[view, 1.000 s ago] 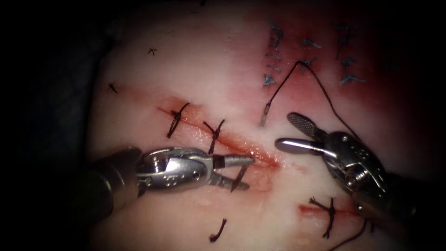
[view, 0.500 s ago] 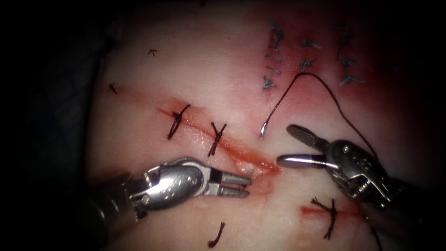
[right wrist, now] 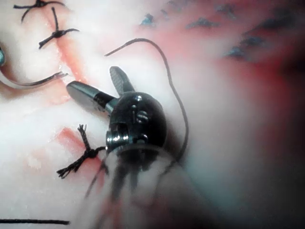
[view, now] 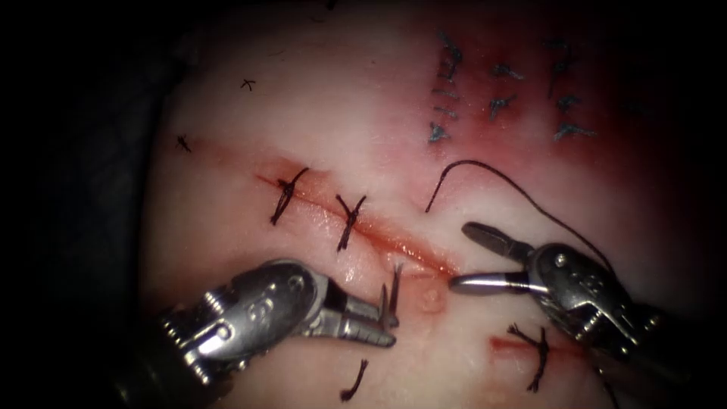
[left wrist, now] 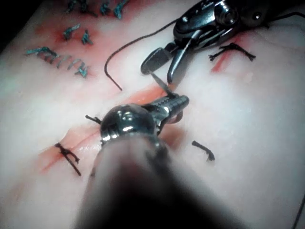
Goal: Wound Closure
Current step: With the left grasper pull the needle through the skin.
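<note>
Both tools: left (view: 382,322) grips needle (view: 392,291) (right (view: 473,257) empty).

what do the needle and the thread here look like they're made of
The needle, held by the left tool beside the cut, looks like polished steel: thin, curved, glinting. The thread, lying loose on the tissue by the open, empty right tool, looks like dark matte fibre, possibly braided.

Endoscope light pools mid-tissue (view: 363,136); its edges fall into black vignette. Bright glare on left pincer (view: 382,322) housing and right pincer (view: 473,257). In both wrist views the near shafts are blurred, with the tissue beyond in focus.
</note>
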You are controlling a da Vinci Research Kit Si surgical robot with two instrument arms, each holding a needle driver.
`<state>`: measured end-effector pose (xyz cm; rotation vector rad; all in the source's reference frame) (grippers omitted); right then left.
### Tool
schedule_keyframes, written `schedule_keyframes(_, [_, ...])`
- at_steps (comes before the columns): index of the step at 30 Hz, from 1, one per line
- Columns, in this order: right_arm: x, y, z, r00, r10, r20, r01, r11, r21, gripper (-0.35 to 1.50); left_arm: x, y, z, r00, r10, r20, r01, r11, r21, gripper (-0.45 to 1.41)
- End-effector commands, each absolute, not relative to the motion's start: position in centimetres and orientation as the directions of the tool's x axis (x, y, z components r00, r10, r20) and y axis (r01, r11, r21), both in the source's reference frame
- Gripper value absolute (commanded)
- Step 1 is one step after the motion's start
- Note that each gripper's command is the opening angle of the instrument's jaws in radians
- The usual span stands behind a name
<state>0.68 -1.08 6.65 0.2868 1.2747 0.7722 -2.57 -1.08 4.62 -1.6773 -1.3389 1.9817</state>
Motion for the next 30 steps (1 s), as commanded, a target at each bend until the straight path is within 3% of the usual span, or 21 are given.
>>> schedule_keyframes(1, [0.74,-1.1,6.7,0.088,0.655,-0.751,-0.351,0.726,0.591,0.89,-2.60,-1.1,4.6,-0.331,0.678,-0.656,0.370,-0.546,-0.752,-0.35])
schedule_keyframes(14, [0.76,-1.1,6.5,0.090,0.654,-0.751,-0.345,0.728,0.593,0.96,-2.44,-1.2,4.1,-0.328,0.726,-0.604,0.457,-0.437,-0.774,-0.35])
schedule_keyframes(19, [0.78,-1.1,6.4,0.088,0.660,-0.746,-0.340,0.724,0.600,0.98,-2.45,-1.0,3.8,-0.182,0.600,-0.779,0.495,-0.629,-0.600,-0.35])
schedule_keyframes(20, [0.78,-1.2,6.4,0.077,0.665,-0.743,-0.339,0.718,0.608,0.89,-2.46,-0.8,3.8,-0.123,0.518,-0.846,0.453,-0.730,-0.513,-0.35])
schedule_keyframes(25, [0.78,-1.1,6.2,-0.014,0.741,-0.671,-0.348,0.626,0.698,0.78,-2.47,-0.6,3.7,-0.055,0.397,-0.916,0.356,-0.849,-0.389,-0.35])
schedule_keyframes(27, [0.78,-1.0,6.1,-0.044,0.772,-0.634,-0.357,0.580,0.732,0.57,-2.51,-0.4,3.6,-0.063,0.289,-0.955,0.277,-0.915,-0.295,-0.35])
schedule_keyframes(30, [0.78,-1.0,6.1,-0.060,0.785,-0.617,-0.356,0.561,0.748,0.46,-2.53,-0.3,3.5,-0.050,0.242,-0.969,0.248,-0.937,-0.247,-0.35])
